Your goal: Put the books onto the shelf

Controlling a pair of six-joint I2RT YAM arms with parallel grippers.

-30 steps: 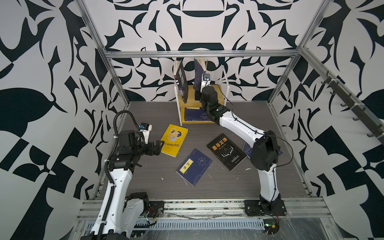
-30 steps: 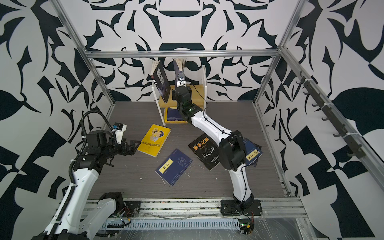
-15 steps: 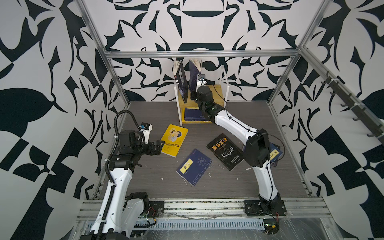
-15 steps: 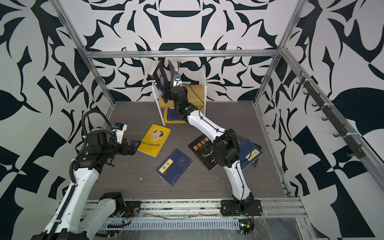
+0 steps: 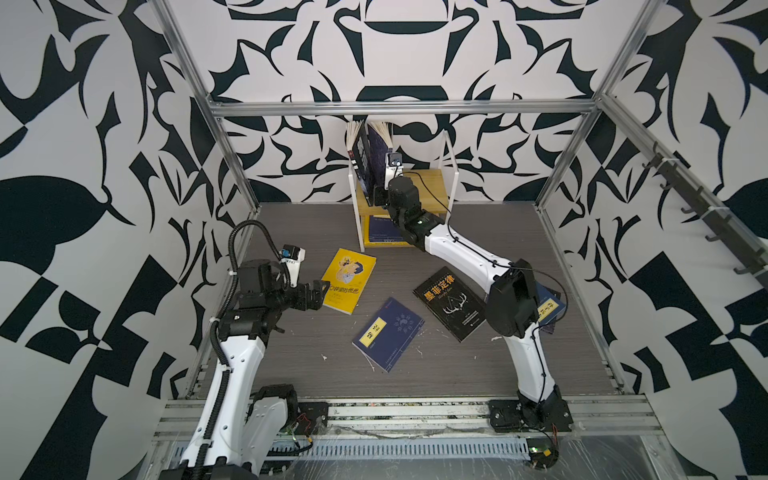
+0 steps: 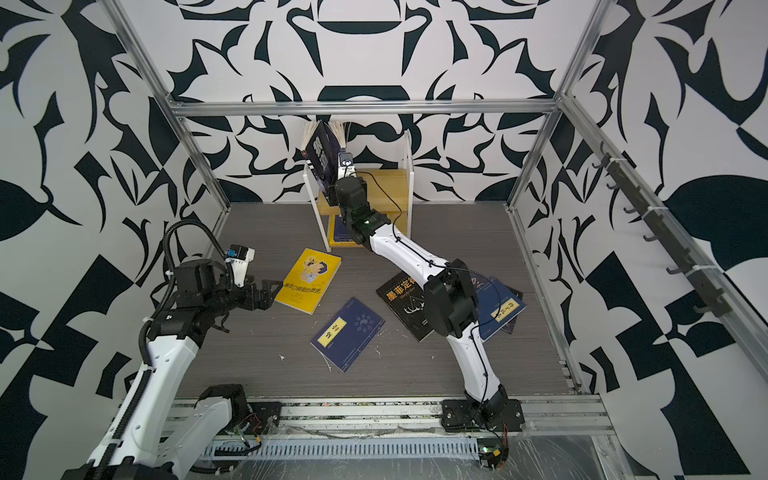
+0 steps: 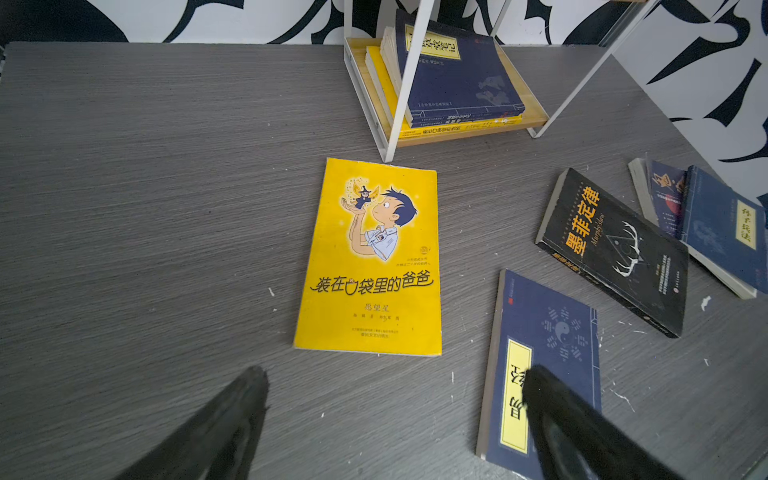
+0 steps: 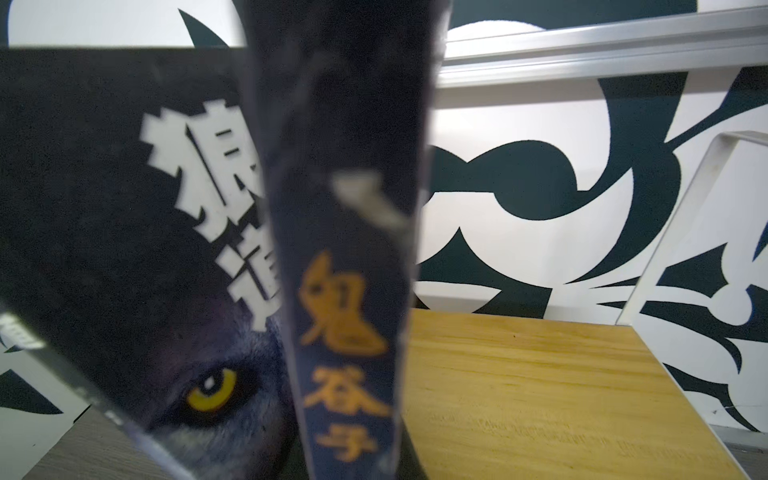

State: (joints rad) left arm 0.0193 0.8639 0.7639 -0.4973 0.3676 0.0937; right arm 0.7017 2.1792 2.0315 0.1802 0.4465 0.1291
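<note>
With right gripper (image 5: 377,195) pinched narrow on the foot of a navy book with gold spine characters (image 8: 345,311), stood that book on the top board of the shelf (image 5: 436,183), just beside a wolf-eye book (image 8: 124,249) leaning at the left white upright. Held left gripper (image 7: 397,376) spread wide and empty above the table (image 7: 124,208), near the yellow cartoon book (image 7: 370,257).

Judged the task roughly half done: two books upright on top, plus a flat stack of navy over yellow (image 7: 453,79) on the lower board. Left lying on the table: yellow cartoon book, navy book with yellow label (image 5: 388,332), black antler book (image 5: 451,303), and an overlapped pair (image 6: 498,307) partly hidden behind the right arm.

Found the gripped book upright, long axis vertical, spine facing out toward the robot, fanned page edges uppermost, tipped slightly off plumb.
</note>
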